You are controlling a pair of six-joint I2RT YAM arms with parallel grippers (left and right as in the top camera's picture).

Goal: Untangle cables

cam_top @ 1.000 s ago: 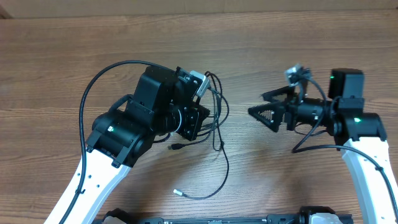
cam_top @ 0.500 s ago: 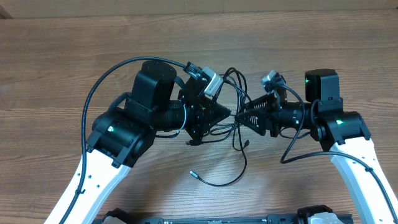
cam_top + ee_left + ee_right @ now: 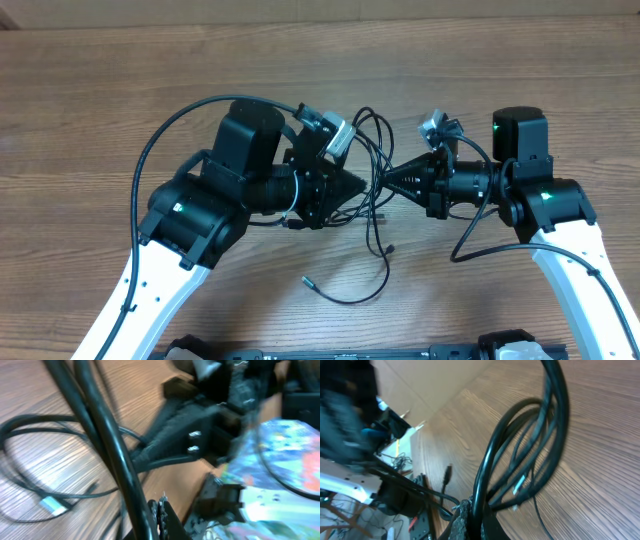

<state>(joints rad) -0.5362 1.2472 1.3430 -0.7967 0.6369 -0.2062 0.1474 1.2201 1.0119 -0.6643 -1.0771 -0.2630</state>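
Left gripper point(image 3: 358, 184) clamping closed on the cables point(image 3: 372, 222), right gripper point(image 3: 392, 183) pinching the same black tangle, loose ends trailing over the table's point(image 3: 100, 100) middle.

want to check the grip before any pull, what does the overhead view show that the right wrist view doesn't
Only overhead: the whole layout, with the left tool and right tool meeting nearly tip to tip and both arms reaching in. Only right wrist: a close look at strands clamped at its own fingertips and looping upward from there. Both: the wooden table and the black cables, bunched in loops, not separated.
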